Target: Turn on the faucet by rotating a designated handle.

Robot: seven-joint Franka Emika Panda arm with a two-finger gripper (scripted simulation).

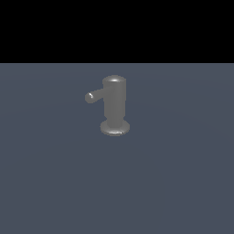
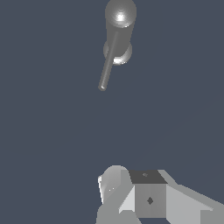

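The faucet is a dull-grey upright cylinder with a rounded cap and a flared disc base, standing alone on the dark floor. Its handle, a thin grey rod with a rounded tip, juts from near the top toward the exterior view's left. The wrist view looks down on the faucet, with the handle reaching out from it toward my gripper. My gripper is well away from the handle tip and touches nothing. Its grey fingers show only partly, so the gap between them is unclear. The exterior view does not show the gripper.
A flat blue-grey floor spreads around the faucet, with a black background above its far edge.
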